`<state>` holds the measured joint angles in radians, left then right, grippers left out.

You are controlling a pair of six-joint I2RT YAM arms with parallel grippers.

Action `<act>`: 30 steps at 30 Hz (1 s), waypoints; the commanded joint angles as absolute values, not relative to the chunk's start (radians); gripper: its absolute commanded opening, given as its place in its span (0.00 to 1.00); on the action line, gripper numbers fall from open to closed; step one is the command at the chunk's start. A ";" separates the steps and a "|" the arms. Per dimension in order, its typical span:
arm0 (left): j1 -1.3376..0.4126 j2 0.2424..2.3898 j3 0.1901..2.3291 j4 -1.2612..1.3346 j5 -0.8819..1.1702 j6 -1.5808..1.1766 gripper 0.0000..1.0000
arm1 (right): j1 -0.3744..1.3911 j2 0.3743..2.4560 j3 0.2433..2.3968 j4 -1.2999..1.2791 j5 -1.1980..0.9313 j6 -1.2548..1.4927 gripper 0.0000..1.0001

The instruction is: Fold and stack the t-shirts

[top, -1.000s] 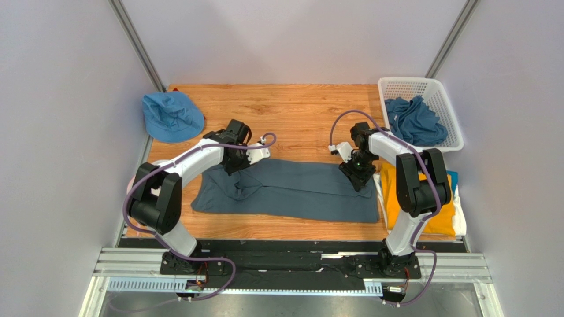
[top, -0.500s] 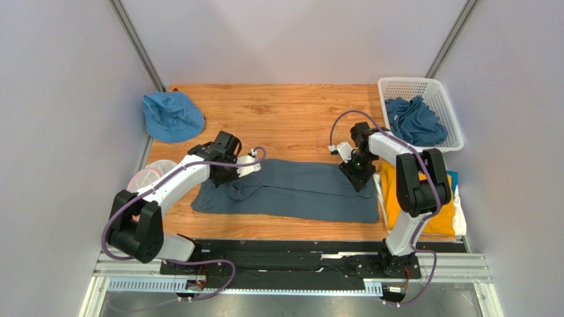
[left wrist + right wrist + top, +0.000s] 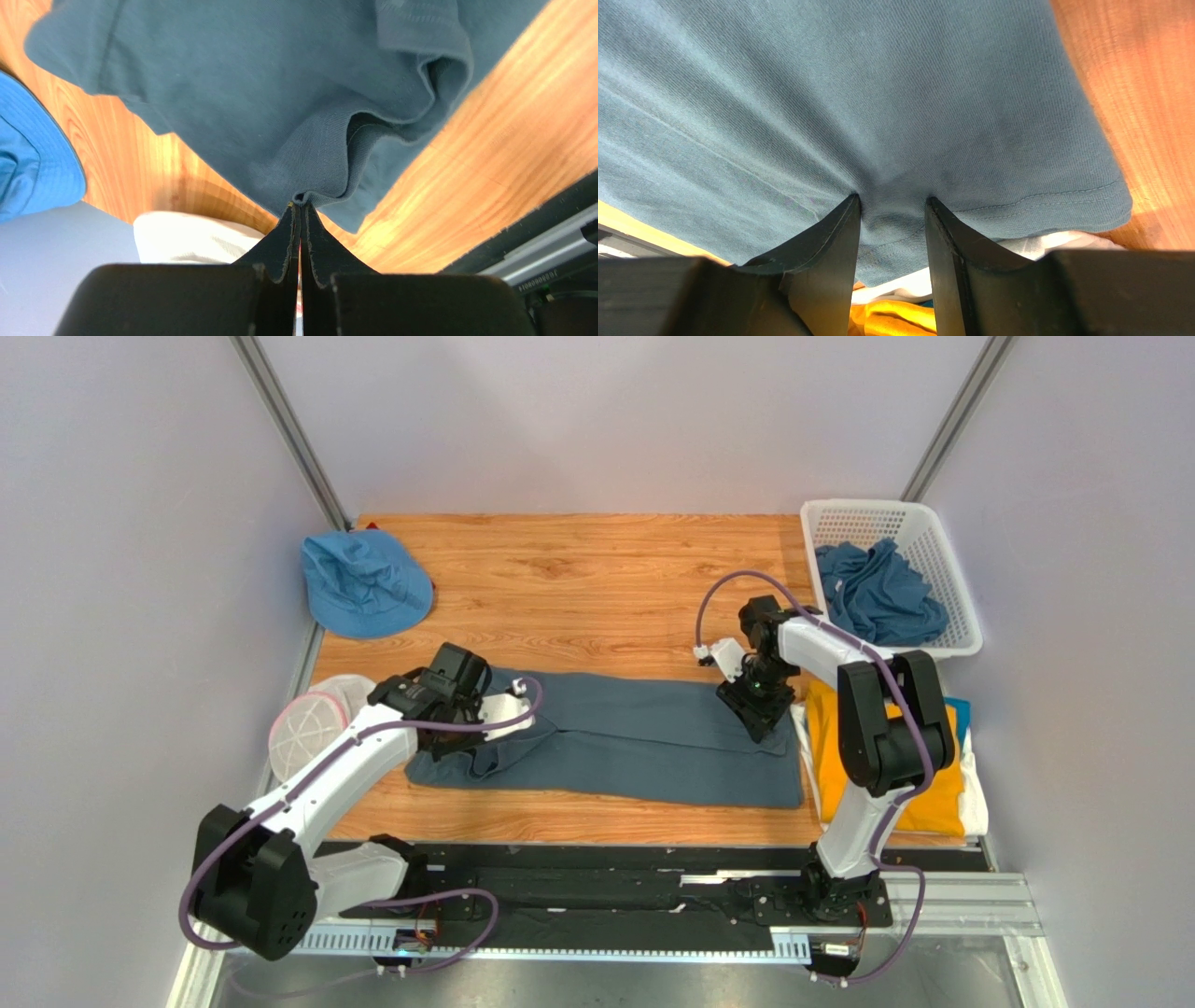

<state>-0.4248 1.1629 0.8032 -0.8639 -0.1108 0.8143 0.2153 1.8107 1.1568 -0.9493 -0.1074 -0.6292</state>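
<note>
A dark slate-blue t-shirt (image 3: 631,742) lies spread across the middle of the table. My left gripper (image 3: 470,732) is shut on a pinched fold of it near its left end; the wrist view shows the cloth (image 3: 281,91) bunched at the closed tips (image 3: 300,204). My right gripper (image 3: 759,714) is partly shut, with the cloth of the shirt's right hem (image 3: 878,105) between its tips. A mustard-yellow shirt (image 3: 831,745) lies at the right on a white one (image 3: 976,815) and a bright blue one (image 3: 958,710).
A white basket (image 3: 898,510) at the back right holds more slate-blue shirts (image 3: 873,595). A bright blue hat (image 3: 365,581) lies at the back left. A round white mesh pouch (image 3: 314,723) sits at the left edge, close to my left arm.
My left arm has swung toward the near left, dragging the pinched part of the shirt with it. The right gripper has stayed put on the right hem.
</note>
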 commanded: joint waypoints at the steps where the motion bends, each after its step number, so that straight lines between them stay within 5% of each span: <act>1: -0.422 1.105 0.778 -0.910 -0.113 0.818 0.00 | 0.230 1.821 1.150 -0.969 -0.107 -0.609 0.42; 6: -0.423 1.075 0.755 -0.931 -0.127 0.811 0.03 | 0.242 1.821 1.150 -0.971 -0.101 -0.604 0.42; 7: -0.423 1.059 0.744 -0.930 -0.130 0.811 0.15 | 0.244 1.821 1.150 -0.973 -0.100 -0.604 0.42; 11: -0.423 1.028 0.732 -0.933 -0.129 0.804 0.33 | 0.252 1.825 1.152 -0.973 -0.098 -0.601 0.42; 13: -0.423 1.013 0.727 -0.936 -0.135 0.808 0.62 | 0.255 1.827 1.154 -0.973 -0.097 -0.600 0.42; 23: -0.423 0.995 0.750 -0.899 -0.129 0.839 0.64 | 0.261 1.832 1.155 -0.971 -0.091 -0.597 0.42; 30: -0.423 1.239 0.914 -0.839 -0.011 0.792 0.65 | 0.268 1.822 1.161 -0.979 -0.086 -0.594 0.42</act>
<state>-0.4248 1.1168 0.8047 -0.9081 -0.1005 0.8162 0.2550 1.8133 1.1568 -0.9604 -0.0734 -0.6243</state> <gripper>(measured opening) 0.645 0.422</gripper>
